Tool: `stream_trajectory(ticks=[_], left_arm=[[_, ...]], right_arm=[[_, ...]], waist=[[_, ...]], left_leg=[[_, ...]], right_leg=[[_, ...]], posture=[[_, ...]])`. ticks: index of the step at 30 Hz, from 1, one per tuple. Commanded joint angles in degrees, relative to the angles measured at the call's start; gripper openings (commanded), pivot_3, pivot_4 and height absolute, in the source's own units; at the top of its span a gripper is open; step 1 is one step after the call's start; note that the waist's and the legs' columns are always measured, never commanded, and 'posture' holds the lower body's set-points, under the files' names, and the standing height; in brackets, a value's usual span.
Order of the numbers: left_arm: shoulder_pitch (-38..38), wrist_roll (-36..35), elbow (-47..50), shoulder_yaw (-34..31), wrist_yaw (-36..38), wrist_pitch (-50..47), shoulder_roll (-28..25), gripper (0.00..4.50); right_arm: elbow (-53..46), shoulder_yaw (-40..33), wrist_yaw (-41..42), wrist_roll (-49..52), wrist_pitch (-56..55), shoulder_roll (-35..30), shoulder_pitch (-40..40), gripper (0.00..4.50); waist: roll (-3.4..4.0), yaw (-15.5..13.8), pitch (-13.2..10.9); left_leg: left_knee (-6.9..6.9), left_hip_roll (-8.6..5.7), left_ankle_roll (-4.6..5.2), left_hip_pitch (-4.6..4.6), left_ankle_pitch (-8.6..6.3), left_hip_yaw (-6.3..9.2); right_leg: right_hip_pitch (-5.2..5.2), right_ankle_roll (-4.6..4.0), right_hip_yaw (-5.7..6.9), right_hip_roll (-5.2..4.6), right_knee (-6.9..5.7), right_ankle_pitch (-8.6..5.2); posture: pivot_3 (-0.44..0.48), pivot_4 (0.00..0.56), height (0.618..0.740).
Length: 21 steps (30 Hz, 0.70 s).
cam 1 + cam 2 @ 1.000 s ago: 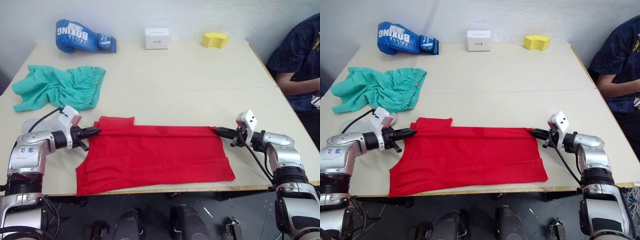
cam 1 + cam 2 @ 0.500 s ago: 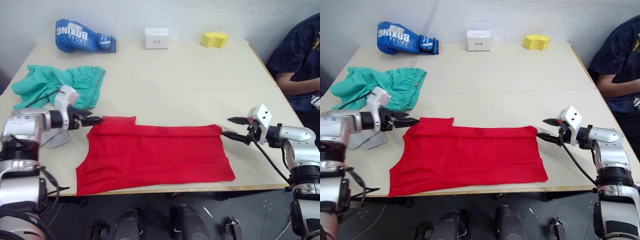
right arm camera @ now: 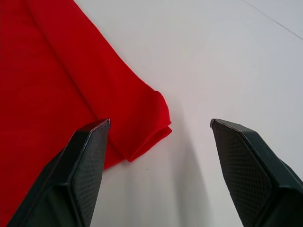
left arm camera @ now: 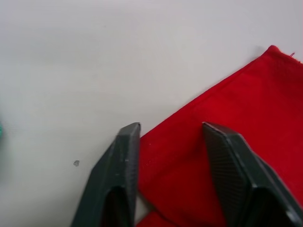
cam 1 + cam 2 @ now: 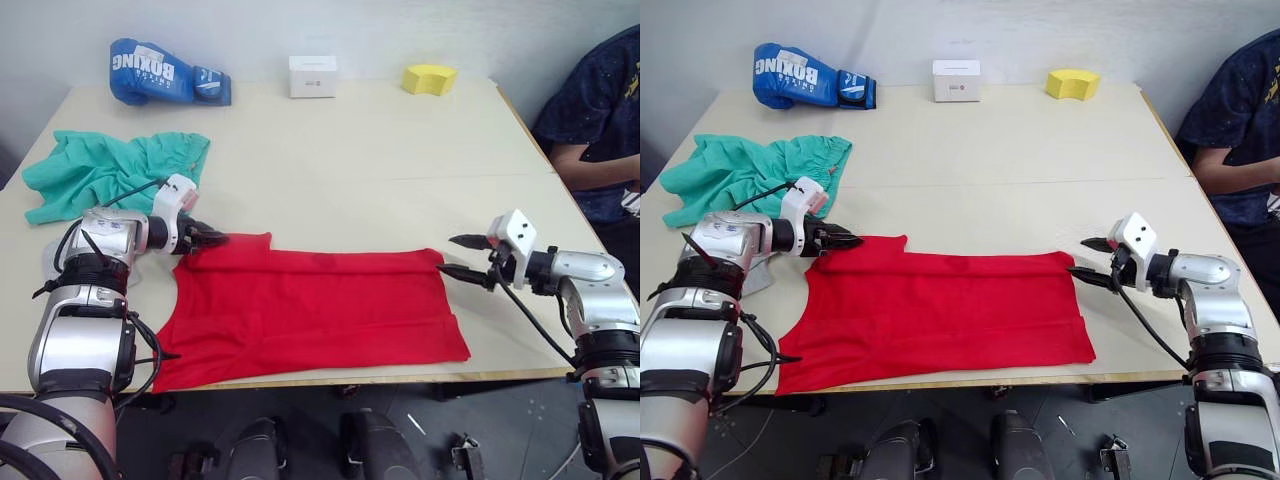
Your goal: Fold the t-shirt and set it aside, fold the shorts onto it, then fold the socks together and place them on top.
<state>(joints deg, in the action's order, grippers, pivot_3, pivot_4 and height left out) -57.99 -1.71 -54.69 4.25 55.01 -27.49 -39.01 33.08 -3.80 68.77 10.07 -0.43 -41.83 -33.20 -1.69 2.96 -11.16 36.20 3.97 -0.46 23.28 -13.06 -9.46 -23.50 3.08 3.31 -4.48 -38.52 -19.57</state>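
The red t-shirt (image 5: 310, 310) lies flat, folded lengthwise, near the table's front edge. My left gripper (image 5: 215, 240) is at its far left corner; in the left wrist view the gripper (image 4: 170, 130) stands open with the fingers straddling the cloth's edge on the table. My right gripper (image 5: 462, 255) hovers wide open just right of the shirt's far right corner, and in the right wrist view that folded corner (image 3: 151, 118) lies between the gripper's (image 3: 160, 124) spread fingers. The teal shorts (image 5: 110, 175) are crumpled at the left. A grey sock (image 5: 757, 277) peeks out under my left forearm.
A blue boxing glove (image 5: 165, 72), a white box (image 5: 313, 76) and a yellow block (image 5: 430, 78) line the table's far edge. A person (image 5: 600, 120) sits at the right side. The shirt's near hem lies close to the table's front edge (image 5: 330, 378).
Both grippers let go of the shirt's far corners and opened. The left one shifted a little but stayed near the corner, with its fingers part open; the right drew slightly right.
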Motion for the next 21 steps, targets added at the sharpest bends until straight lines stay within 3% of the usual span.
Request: stream_trajectory(ticks=[1,4,12,15,21], left_arm=[[0.8,1.1,0.3,0.5,1.0,1.9,-0.2,0.94],[0.9,0.4,0.3,-0.2,0.9,2.3,0.1,0.01],[2.4,-0.1,2.9,-1.0,1.4,1.8,0.0,0.01],[3.0,-0.2,3.8,-1.3,1.6,1.8,-0.3,0.00],[3.5,-0.4,4.4,-1.9,1.4,3.2,-0.3,0.00]], right_arm=[[0.6,0.4,0.5,-0.5,-1.9,-0.6,-1.7,3.45],[3.0,1.2,0.0,-0.8,-2.6,0.4,-3.3,3.45],[8.1,2.6,0.5,-1.1,-2.5,2.7,-7.5,3.45],[9.2,3.4,1.0,-2.0,-3.2,2.6,-7.7,2.84],[9.6,2.8,1.6,-1.5,-3.8,2.8,-7.7,0.67]], waist=[[0.00,0.0,0.0],[0.00,0.0,0.0],[0.00,0.1,0.0],[0.00,0.1,0.0],[0.00,0.1,0.0]], left_leg=[[0.00,0.00,0.00,0.00,0.00,0.00],[0.01,0.00,0.00,0.00,0.00,0.00],[0.03,0.02,0.00,0.00,0.00,-0.01],[0.05,0.02,0.00,0.01,0.00,-0.01],[0.05,0.02,0.00,0.00,0.00,-0.01]], right_leg=[[0.00,0.00,0.00,0.00,0.00,0.00],[0.00,0.00,-0.01,0.00,-0.01,0.00],[0.00,0.00,-0.01,0.00,-0.04,0.00],[0.00,0.00,-0.01,0.00,-0.05,0.00],[0.00,0.00,-0.02,0.01,-0.06,0.00]], posture=[[0.000,0.150,0.740],[0.000,0.150,0.740],[0.000,0.150,0.740],[0.000,0.150,0.740],[0.000,0.150,0.740]])
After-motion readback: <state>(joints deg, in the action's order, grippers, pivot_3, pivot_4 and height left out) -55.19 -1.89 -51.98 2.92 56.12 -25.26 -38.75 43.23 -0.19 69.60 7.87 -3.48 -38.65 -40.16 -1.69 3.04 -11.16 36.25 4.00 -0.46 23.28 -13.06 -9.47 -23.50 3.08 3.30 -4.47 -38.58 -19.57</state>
